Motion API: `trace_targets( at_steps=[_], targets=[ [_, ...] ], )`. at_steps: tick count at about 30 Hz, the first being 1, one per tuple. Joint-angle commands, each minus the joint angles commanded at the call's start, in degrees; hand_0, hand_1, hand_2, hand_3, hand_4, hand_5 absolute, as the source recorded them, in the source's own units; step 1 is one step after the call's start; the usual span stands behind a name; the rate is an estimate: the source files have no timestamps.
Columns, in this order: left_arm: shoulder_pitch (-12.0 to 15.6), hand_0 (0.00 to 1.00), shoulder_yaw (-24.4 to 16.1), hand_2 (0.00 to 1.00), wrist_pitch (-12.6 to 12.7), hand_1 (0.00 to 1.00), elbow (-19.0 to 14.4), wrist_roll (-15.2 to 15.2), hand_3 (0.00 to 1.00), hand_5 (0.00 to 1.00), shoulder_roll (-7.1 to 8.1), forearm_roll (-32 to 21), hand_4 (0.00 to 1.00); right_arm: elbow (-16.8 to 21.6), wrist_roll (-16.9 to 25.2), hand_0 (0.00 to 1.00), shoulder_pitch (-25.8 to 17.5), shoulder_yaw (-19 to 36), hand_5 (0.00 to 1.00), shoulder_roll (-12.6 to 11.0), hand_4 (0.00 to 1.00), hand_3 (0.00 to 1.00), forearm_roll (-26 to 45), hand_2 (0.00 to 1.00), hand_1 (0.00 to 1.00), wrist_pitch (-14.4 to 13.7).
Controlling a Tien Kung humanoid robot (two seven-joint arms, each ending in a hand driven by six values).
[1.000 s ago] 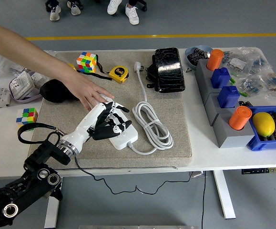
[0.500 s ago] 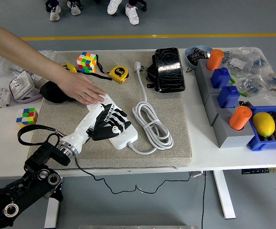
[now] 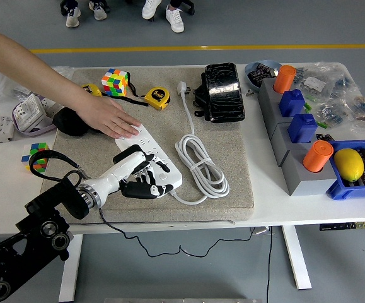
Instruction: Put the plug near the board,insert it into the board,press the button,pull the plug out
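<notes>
A white bench [image 3: 295, 205] stands on a grey floor with a yellow line across it, and a beige mat [image 3: 232, 177] covers its middle. On the mat lies the white power strip [image 3: 149, 153], angled from upper left to lower right, its cord bundled in a coil [image 3: 201, 165] just to its right. The cord runs up to the plug [image 3: 182, 88], which lies well apart from the strip near the mat's far edge, beside a black case [image 3: 222, 91] and a yellow tape measure [image 3: 158, 98]. The left robot hand [image 3: 145, 182] lies low over the strip's near end, fingers loosely spread and holding nothing. Half a second ago it sat higher on the strip with fingers bunched; it has since dropped toward the near edge, baring more of the strip's top. A person's hand [image 3: 110, 118] presses flat on the strip's far end, as before. A colourful cube [image 3: 115, 82] sits at the mat's far left. The right robot hand is out of view.
</notes>
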Motion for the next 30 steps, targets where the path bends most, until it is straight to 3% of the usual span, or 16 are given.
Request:
trace_targets(
  at_steps=[1, 3, 5, 6, 7, 18, 30],
  targets=[
    [0.0, 0.068, 0.0, 0.148, -1.3, 0.089, -0.4, 1.9, 0.922, 0.002, 0.13, -0.1, 0.683, 0.0, 0.0, 0.551, 0.0, 0.0, 0.360, 0.0, 0.844, 0.508, 0.0, 0.539, 0.583, 0.0],
    [0.1, 0.068, 0.2, 0.148, -3.7, 0.089, -1.1, 5.6, 0.922, 0.002, 0.31, -0.4, 0.683, 0.0, 0.0, 0.551, 0.0, -0.1, 0.360, -0.1, 0.844, 0.508, 0.0, 0.539, 0.583, 0.0],
    [0.1, 0.068, 0.4, 0.148, -4.4, 0.089, -1.2, 6.6, 0.922, 0.002, 0.34, -0.5, 0.683, 0.0, 0.0, 0.551, -0.1, -0.1, 0.360, -0.1, 0.844, 0.508, 0.0, 0.539, 0.583, 0.0],
    [0.2, 0.068, 0.7, 0.148, -4.3, 0.089, -1.2, 6.6, 0.922, 0.002, 0.33, -0.5, 0.683, 0.0, 0.0, 0.551, -0.1, -0.1, 0.360, -0.1, 0.844, 0.508, 0.0, 0.539, 0.583, 0.0],
    [0.2, 0.066, 0.9, 0.146, -4.3, 0.089, -1.2, 6.6, 0.930, 0.002, 0.31, -0.5, 0.752, 0.0, 0.0, 0.550, -0.1, -0.1, 0.361, -0.2, 0.844, 0.508, 0.0, 0.539, 0.583, 0.0],
    [-0.5, 0.067, 1.3, 0.150, -3.0, 0.091, -0.3, 4.8, 0.933, 0.002, -0.58, -0.8, 0.766, 0.1, 0.0, 0.551, -0.3, -0.1, 0.361, -0.1, 0.844, 0.508, 0.0, 0.539, 0.582, 0.0],
    [-1.1, 0.065, 2.2, 0.154, -2.5, 0.093, 4.2, 4.9, 0.931, 0.002, -2.17, 1.5, 0.765, 0.1, 0.0, 0.550, -0.4, 0.3, 0.360, -0.1, 0.844, 0.508, 0.0, 0.538, 0.582, 0.0]
  ],
)
